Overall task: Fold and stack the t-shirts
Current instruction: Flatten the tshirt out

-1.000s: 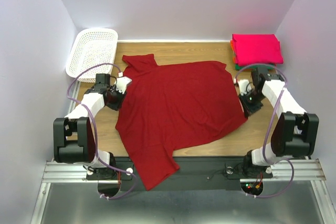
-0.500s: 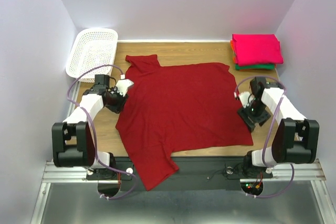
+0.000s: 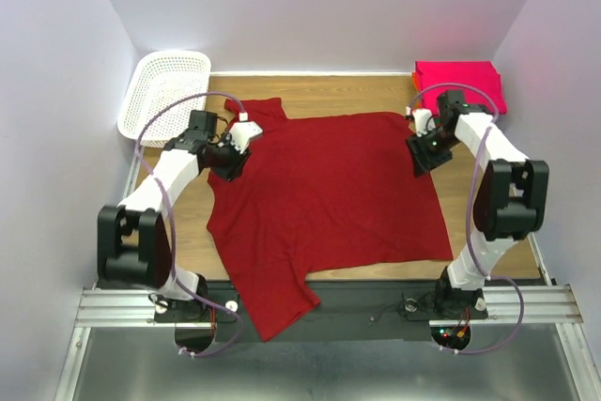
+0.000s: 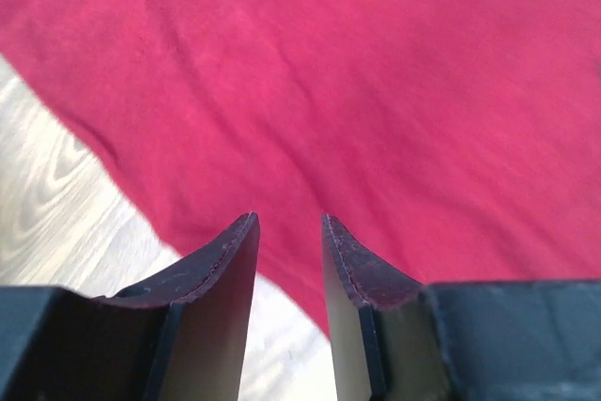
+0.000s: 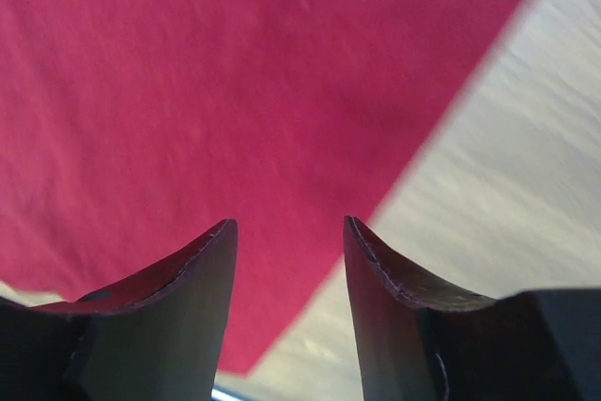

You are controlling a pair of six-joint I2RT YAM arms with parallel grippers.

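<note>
A large crimson t-shirt (image 3: 324, 194) lies spread flat on the wooden table, one sleeve hanging over the near edge. My left gripper (image 3: 242, 133) hovers over its far left part near the upper sleeve. It is open, with the crimson cloth (image 4: 376, 91) and some bare wood below its jaws (image 4: 288, 218). My right gripper (image 3: 418, 133) stands at the shirt's far right corner. It is open too (image 5: 289, 223), over the cloth's edge (image 5: 188, 91) and bare wood. A folded stack with a bright pink t-shirt (image 3: 460, 80) on top sits at the back right.
A white lattice basket (image 3: 164, 91) stands at the back left corner. White walls close in the table on three sides. My right arm reaches across the front of the folded stack. Bare wood (image 3: 174, 223) shows left of the shirt.
My right gripper opened and let go of the shirt's right edge, which now lies flat. Both grippers then moved toward the far side of the shirt.
</note>
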